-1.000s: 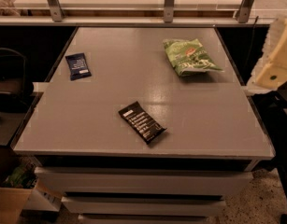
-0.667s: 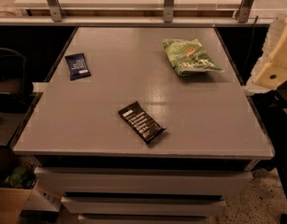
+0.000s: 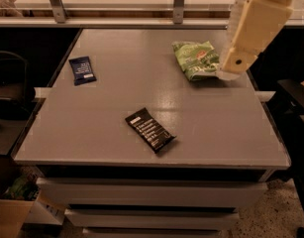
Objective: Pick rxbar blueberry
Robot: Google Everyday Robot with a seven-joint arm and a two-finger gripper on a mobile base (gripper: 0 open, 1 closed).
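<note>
The rxbar blueberry (image 3: 82,70) is a small flat navy-blue wrapper with white text lines. It lies flat near the left edge of the grey table (image 3: 216,133), towards the back. My gripper (image 3: 229,73) hangs at the end of the cream arm (image 3: 258,26) over the table's right side, high above the table. It is far to the right of the rxbar blueberry and holds nothing that I can see.
A longer black bar wrapper (image 3: 149,130) lies near the table's front middle. A crinkled green chip bag (image 3: 196,58) lies at the back right. A metal rail with posts (image 3: 178,4) runs behind the table. A dark chair (image 3: 8,90) stands at the left.
The cream arm has swung left from the table's right edge to over its right side, high above the table. The wrappers have not moved.
</note>
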